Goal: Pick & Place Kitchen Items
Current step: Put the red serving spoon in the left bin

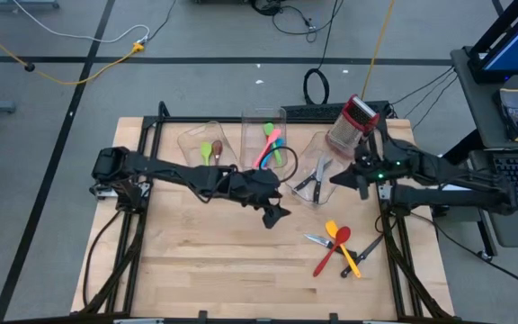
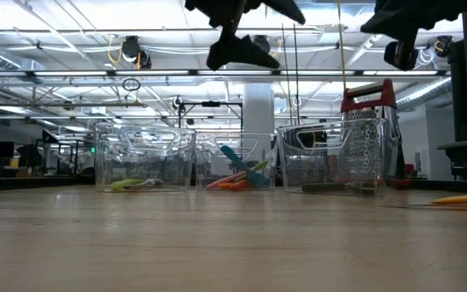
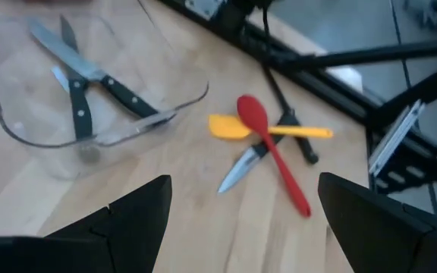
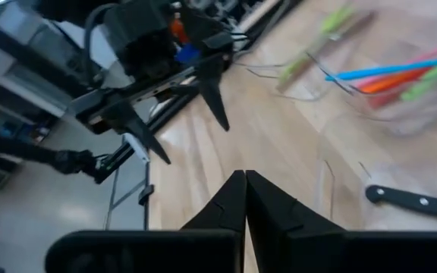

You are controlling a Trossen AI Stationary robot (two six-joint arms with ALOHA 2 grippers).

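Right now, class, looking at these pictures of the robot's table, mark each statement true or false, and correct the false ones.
1. The left hand is open. True.
2. The right hand is open. False: its fingers are pressed together, holding nothing.
3. A red spoon lies across a yellow spatula on the table. True.
4. The box grater stands at the table's front edge. False: it stands at the back, beside the right-hand clear bin.
5. The knives in that bin have black handles. True.
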